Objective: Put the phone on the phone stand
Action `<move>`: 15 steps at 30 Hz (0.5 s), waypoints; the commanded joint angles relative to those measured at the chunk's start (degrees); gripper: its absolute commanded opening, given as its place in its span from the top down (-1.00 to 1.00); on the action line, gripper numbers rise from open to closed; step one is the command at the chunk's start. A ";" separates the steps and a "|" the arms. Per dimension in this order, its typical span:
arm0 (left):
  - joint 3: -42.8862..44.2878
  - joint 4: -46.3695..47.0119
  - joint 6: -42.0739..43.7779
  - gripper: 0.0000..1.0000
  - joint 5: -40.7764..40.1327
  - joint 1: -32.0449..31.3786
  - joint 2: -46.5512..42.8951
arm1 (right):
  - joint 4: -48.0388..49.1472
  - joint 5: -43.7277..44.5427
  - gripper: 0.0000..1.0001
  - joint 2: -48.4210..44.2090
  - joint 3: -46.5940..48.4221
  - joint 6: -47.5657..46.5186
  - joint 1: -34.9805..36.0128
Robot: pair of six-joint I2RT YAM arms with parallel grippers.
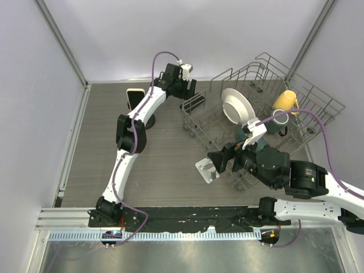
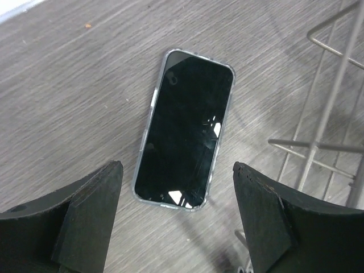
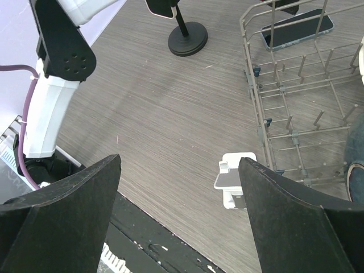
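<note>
We read this as a robot lab test cell, not a kitchen. The dish rack (image 1: 310, 91) with a plate (image 1: 236, 107) and a mug (image 1: 284, 102) in it looks like a prop. It sits on a wood-grain table (image 1: 170, 165) boxed in by blank pale walls (image 1: 131, 28), with metal corner posts (image 1: 59, 37) behind the rack. Left of the rack is the left arm (image 1: 128, 136), in front of it the right arm (image 1: 301, 176). Both are bolted to a metal rail (image 1: 62, 218) and carry purple cables (image 1: 166, 53). A phone stand (image 1: 149, 120) stands left of the rack.

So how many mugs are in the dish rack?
2: a yellow mug toward the dish rack's far right, and a dark mug just nearer than it. The right arm covers part of the rack, so another may be hidden.
</note>
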 commanded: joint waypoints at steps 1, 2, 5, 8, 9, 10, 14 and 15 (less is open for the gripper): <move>1.59 0.02 -4.89 -0.65 2.74 -1.20 2.72 | 1.39 0.19 -0.80 -0.93 -0.25 1.56 -0.08; 1.68 0.02 -5.94 -0.65 2.74 -1.20 3.15 | 1.39 0.11 -0.80 -1.02 -0.34 1.65 -0.08; 1.33 0.90 -7.44 -0.61 2.21 -1.11 3.33 | 1.39 0.28 -0.80 -1.19 -0.51 1.74 -0.08; 0.46 1.69 -7.70 -0.60 0.46 -1.11 3.42 | 1.39 0.11 -0.80 -0.93 -0.42 1.74 -0.08; -0.07 1.69 -7.88 -0.59 -1.11 -1.11 3.42 | 1.39 0.11 -0.80 -0.84 -0.34 1.82 -0.08; -0.42 1.69 -8.06 -0.57 -2.00 -1.11 3.42 | 1.39 0.11 -0.80 -0.84 -0.34 1.91 -0.08; -1.74 1.34 -9.46 -0.31 -7.01 -1.20 3.51 | 1.47 0.02 -0.80 -0.84 -0.42 1.83 -0.08; -2.44 1.26 -9.55 -0.24 -7.80 -1.29 3.25 | 1.47 0.02 -0.80 -0.84 -0.51 2.00 -0.08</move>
